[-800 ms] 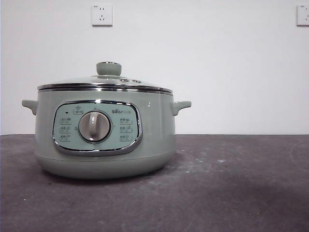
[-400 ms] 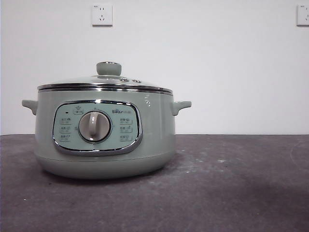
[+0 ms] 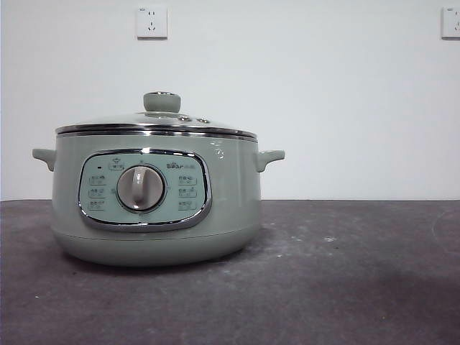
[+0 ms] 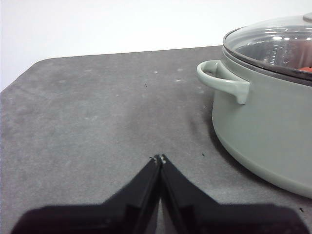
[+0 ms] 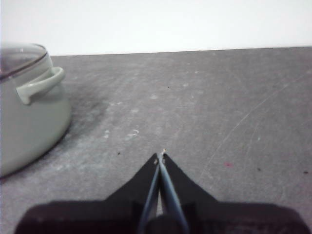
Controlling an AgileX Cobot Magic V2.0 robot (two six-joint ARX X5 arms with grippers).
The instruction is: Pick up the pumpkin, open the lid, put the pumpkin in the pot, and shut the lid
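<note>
The pale green pot (image 3: 154, 194) stands on the dark table, left of centre in the front view, with the glass lid (image 3: 157, 123) seated on its rim and the green knob (image 3: 162, 101) on top. Through the lid glass in the left wrist view a sliver of the orange-red pumpkin (image 4: 306, 69) shows inside the pot (image 4: 265, 122). My left gripper (image 4: 160, 159) is shut and empty above bare table beside one pot handle (image 4: 222, 80). On the pot's other side my right gripper (image 5: 160, 156) is likewise shut and empty, away from the pot (image 5: 29, 112).
Grey scuffed tabletop (image 3: 345, 273) stretches to the right of the pot. A white wall with two sockets (image 3: 152, 22) stands behind. The table's rounded corner (image 4: 29, 70) shows in the left wrist view.
</note>
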